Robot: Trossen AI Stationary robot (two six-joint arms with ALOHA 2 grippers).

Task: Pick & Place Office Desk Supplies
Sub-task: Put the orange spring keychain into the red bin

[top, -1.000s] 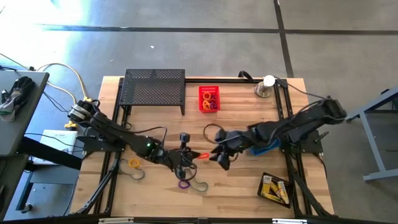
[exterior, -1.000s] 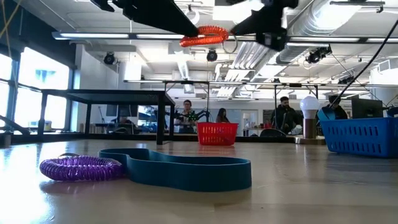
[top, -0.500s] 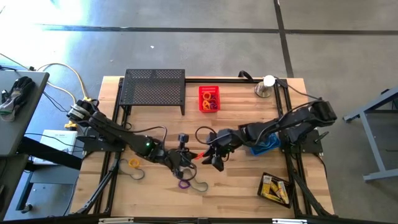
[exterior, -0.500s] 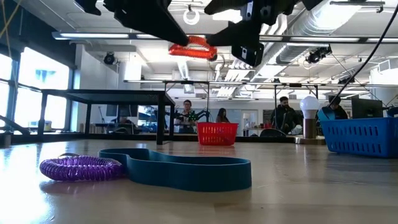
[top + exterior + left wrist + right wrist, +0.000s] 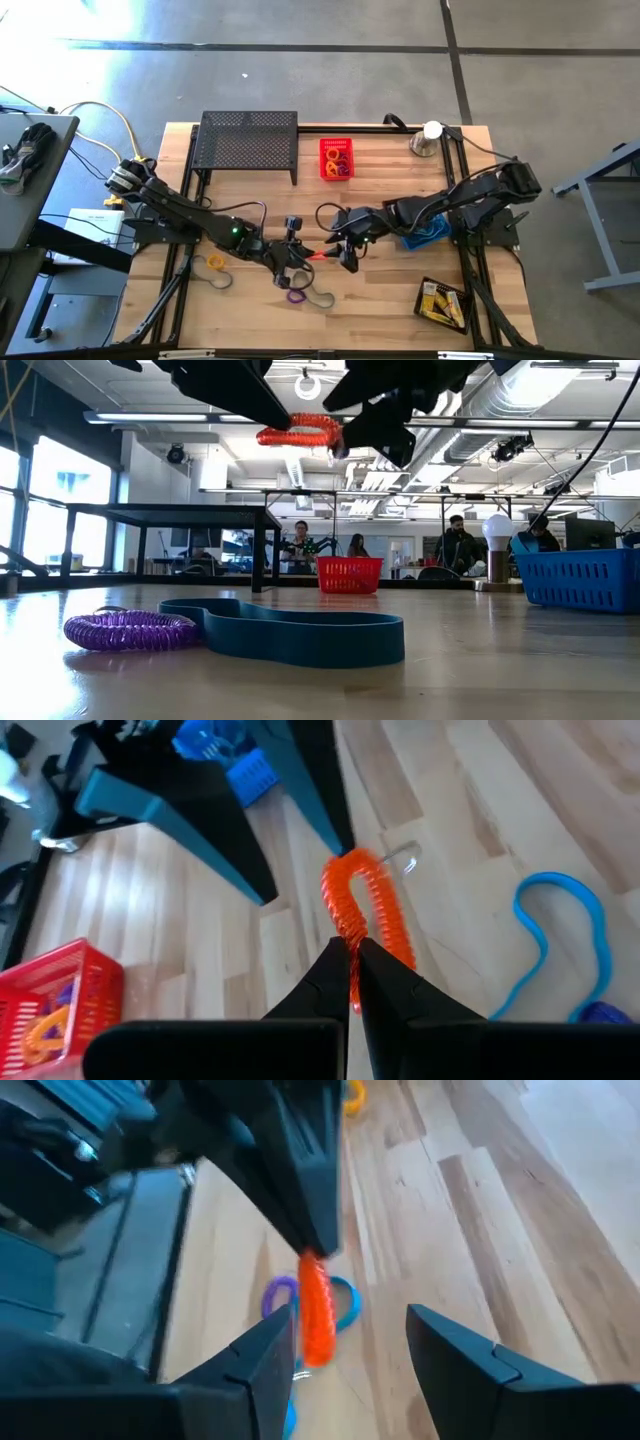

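Observation:
An orange coiled elastic loop hangs in the air over the table's middle. My left gripper is shut on it. My right gripper is open and faces the left one. Its fingers stand on either side of the loop's free end. A purple coiled loop and a blue band loop lie flat on the table below. A yellow loop lies near the left arm. My left gripper pinches one end of the orange loop between its two fingertips, coming from the table's left and slanting down. The loop sticks out beyond the fingers toward the right gripper, lifted clear of the table. My right gripper: one finger is close beside the loop's free end; I cannot tell whether it touches.
A red basket with loops in it and a black mesh shelf stand toward the far edge. A silver dome with a white ball sits at the far right. A blue basket lies under the right arm. A tray of yellow boxes sits near right.
My right gripper has moved toward the table's left and closed in on the orange loop, staying open. My left gripper has kept its hold, and the loop has come down a little and shifted slightly toward the left.

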